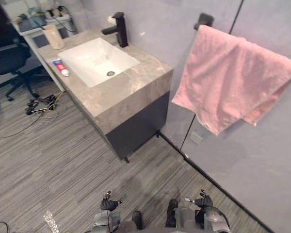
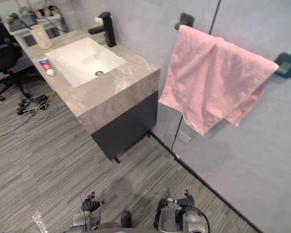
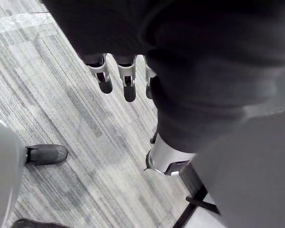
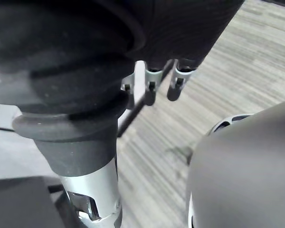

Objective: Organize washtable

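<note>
The washtable (image 1: 131, 90) has a grey marble-look top with a white sink (image 1: 94, 58) set in it and stands far ahead on the left. A black faucet (image 1: 119, 29) rises at its back edge. A beige cup (image 1: 54, 36) stands at the far left corner. A red, blue and white toothpaste tube (image 1: 60, 67) lies on the left rim. A pink towel (image 1: 228, 77) hangs, bunched, over a black rail on the wall. My left hand (image 1: 109, 204) and right hand (image 1: 203, 201) hang low over the floor, far from the washtable. Their fingers (image 3: 128, 80) (image 4: 152, 85) are relaxed and hold nothing.
A black office chair (image 1: 7, 60) and a tangle of cables (image 1: 43, 104) sit on the grey plank floor left of the washtable. A cluttered white desk (image 1: 39, 22) stands behind it. The grey wall with a socket (image 1: 196, 137) runs along the right.
</note>
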Controlling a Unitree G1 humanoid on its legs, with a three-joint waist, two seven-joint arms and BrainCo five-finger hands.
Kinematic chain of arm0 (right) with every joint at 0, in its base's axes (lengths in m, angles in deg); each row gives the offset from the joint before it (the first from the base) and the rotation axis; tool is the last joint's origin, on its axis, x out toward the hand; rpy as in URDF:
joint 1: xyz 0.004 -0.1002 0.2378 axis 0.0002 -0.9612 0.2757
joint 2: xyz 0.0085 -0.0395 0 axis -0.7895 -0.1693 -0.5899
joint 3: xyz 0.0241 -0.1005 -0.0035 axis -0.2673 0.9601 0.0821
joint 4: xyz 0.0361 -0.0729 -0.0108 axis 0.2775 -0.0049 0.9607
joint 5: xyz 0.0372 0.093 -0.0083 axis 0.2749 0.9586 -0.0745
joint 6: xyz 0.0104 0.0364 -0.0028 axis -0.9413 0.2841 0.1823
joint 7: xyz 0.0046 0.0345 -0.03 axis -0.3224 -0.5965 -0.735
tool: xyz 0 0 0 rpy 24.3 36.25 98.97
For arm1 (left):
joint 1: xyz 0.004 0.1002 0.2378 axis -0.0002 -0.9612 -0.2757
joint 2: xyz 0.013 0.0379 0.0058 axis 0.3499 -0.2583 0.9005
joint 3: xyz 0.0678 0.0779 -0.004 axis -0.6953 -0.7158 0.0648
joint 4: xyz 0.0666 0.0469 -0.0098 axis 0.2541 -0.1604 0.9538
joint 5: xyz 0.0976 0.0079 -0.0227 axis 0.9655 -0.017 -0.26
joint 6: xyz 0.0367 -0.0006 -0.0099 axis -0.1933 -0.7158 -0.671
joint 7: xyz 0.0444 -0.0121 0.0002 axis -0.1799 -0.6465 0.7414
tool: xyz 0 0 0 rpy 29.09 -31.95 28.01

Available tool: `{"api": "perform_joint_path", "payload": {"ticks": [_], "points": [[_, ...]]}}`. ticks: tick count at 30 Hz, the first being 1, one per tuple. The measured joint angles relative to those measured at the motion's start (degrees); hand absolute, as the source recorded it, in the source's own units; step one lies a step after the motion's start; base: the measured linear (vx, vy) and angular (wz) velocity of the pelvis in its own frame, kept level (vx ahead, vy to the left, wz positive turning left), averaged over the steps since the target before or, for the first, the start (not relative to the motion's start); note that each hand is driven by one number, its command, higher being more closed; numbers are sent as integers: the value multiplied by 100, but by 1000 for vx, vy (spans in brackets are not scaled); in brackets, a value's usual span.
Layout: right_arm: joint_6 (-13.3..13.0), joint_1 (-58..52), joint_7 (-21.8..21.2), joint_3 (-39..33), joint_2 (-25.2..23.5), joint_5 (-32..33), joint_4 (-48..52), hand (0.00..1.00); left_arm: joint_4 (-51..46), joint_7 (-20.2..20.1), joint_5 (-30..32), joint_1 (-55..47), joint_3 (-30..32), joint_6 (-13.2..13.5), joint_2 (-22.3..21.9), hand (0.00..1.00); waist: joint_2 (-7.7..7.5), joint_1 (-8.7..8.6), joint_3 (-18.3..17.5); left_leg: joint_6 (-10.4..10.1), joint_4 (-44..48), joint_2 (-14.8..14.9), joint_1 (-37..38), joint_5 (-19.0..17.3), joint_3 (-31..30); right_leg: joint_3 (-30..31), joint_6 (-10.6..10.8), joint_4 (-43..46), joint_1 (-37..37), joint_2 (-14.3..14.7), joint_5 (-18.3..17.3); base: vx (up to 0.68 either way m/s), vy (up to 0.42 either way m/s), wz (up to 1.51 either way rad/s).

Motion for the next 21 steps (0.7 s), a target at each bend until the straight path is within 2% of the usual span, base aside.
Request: {"api": "perform_joint_path", "payload": {"ticks": [2, 3, 4, 6, 7, 9, 10, 12, 13, 14, 16, 17, 18, 20, 21], "points": [[2, -93, -2, 36, -17, -58, 122, 0, -70, -2, -7, -1, 38, 13, -21, 0, -1, 73, -3, 141, 197, 54, -93, 108, -325, 106, 542, 425, 0, -3, -288, 26, -24, 60], [3, -166, -1, 69, -21, -59, 225, 0, -90, -1, -35, -1, 102, 14, -31, 0, -9, 91, -9, 141, 314, 46, -160, 161, -468, 449, 462, 611, -58, 119, -236, -15, -53, 107], [0, -291, -5, 191, -11, -57, 447, 0, -88, -2, -100, 13, 197, 13, -52, 0, -22, 69, -15, 150, 758, 3, -451, 82, -841, 1665, 253, 1109, -260, 278, -135, -15, -59, 117], [-4, -348, -3, 209, -39, -51, 462, 0, -123, -1, -102, 17, 311, 14, -45, 0, -51, 150, -24, 123, 892, -90, -674, 64, -1216, 2366, 322, 1339, -345, 406, -326, 8, -137, 142], [-1, -398, -8, 245, -103, -49, 452, 0, -165, 9, -100, 15, 490, 13, -23, 0, -275, 154, -141, 122, 981, -232, -851, 65, -1527, 2494, 397, 1332, -317, 303, -594, 38, -269, 167], [1, -413, -9, 267, -232, -45, 403, 0, -185, 7, -102, -9, 704, -12, 40, 0, -400, 250, -236, 96, 1057, -386, -1072, 77, -1823, 2567, 426, 1144, -278, 187, -1088, 62, -245, 123], [5, -343, -39, 265, -316, -45, 330, 0, -167, 5, -102, 15, 794, -22, -14, 0, -379, 322, -237, 26, 1042, -383, -1114, 122, -1960, 2351, 404, 1065, -222, 161, -1178, 39, -146, 69], [-4, -288, -96, 246, -362, -41, 289, 0, -165, 6, -102, -11, 805, -24, -61, 0, -307, 331, -250, -24, 1178, -328, -1311, 157, -2145, 1970, 379, 948, -205, 152, -1187, 22, -121, 88], [-3, -255, -105, 290, -325, -43, 263, 0, -176, 8, -105, -4, 803, -23, -84, 0, -177, 361, -276, -87, 1311, -281, -1476, 120, -2219, 1838, 357, 942, -216, 245, -1194, 39, -152, 94], [-2, -242, -105, 381, -294, -43, 255, 0, -175, 11, -106, -13, 797, -24, -126, 0, -177, 457, -269, -109, 1344, -274, -1629, 106, -2428, 1595, 339, 833, -191, 264, -1200, 39, -114, 71], [-7, -229, -108, 414, -296, -44, 247, 0, -197, 5, -106, 9, 774, -23, -105, 0, -118, 453, -285, -108, 1484, -276, -1820, 103, -2600, 1253, 324, 701, -121, 252, -1170, 79, -74, 91], [-2, -234, -100, 389, -307, -33, 245, 0, -230, 12, -108, 26, 772, -23, -83, 0, -194, 454, -261, -66, 1806, -276, -2115, 72, -2502, 881, 248, 612, -85, 168, -1093, 85, -10, 113], [-3, -221, -95, 365, -304, -24, 247, 0, -245, 13, -109, 66, 771, -24, -62, 0, -172, 441, -247, -9, 2084, -268, -2296, 35, -2171, 699, 248, 598, -37, 129, -1093, 94, 18, 148], [6, -150, -76, 274, -311, 10, 241, 0, -318, 35, -131, 198, 776, -25, -38, 0, -143, 430, -7, 387, 2747, 234, -2565, -255, 41, 4, 245, 640, 358, 70, -1092, 133, 31, 148], [6, -131, -61, 270, -318, 13, 243, 0, -360, 42, -140, 188, 776, -24, -31, 0, -153, 451, 26, 445, 2773, 352, -2551, -272, 519, -87, 246, 677, 430, 51, -1094, 119, 87, 107]]}}
